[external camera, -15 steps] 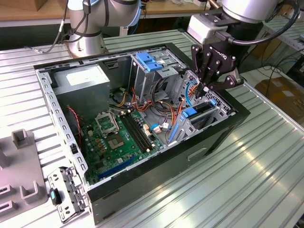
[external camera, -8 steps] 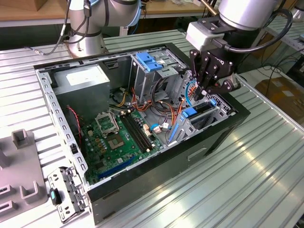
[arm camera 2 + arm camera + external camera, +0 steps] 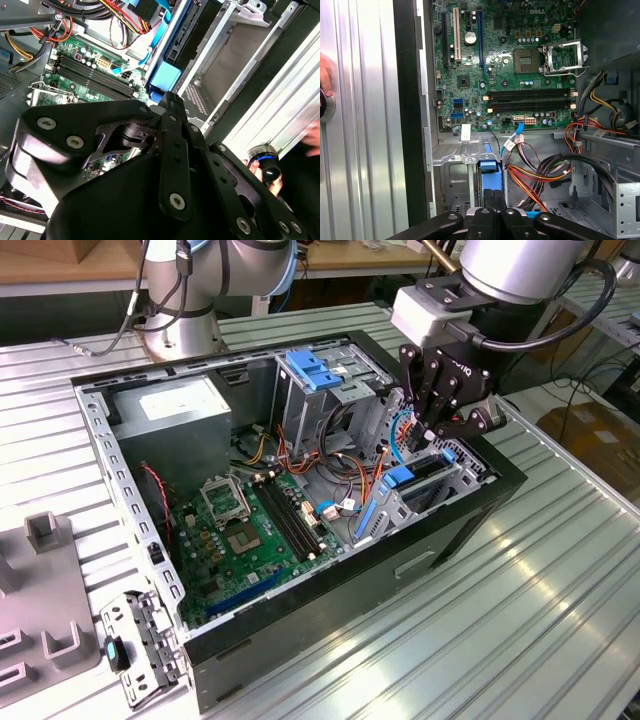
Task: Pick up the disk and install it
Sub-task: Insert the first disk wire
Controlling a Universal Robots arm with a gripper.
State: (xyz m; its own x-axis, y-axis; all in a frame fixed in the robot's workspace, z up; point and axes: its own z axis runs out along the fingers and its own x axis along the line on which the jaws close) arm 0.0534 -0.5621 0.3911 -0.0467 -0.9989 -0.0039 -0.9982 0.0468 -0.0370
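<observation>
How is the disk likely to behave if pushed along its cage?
The disk is a flat, hard-edged slab, so probably stiff and dense. Its blue rail lies along the cage, so it likely slides rather than tips.

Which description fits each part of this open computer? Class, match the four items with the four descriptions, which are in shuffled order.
Items:
1. motherboard
2. power-supply box
3. gripper
4. disk

Descriptions:
A. black
B. has a blue side rail
C. green
D. grey with a white sticker

Pairs: 1-C, 2-D, 3-A, 4-B
</observation>
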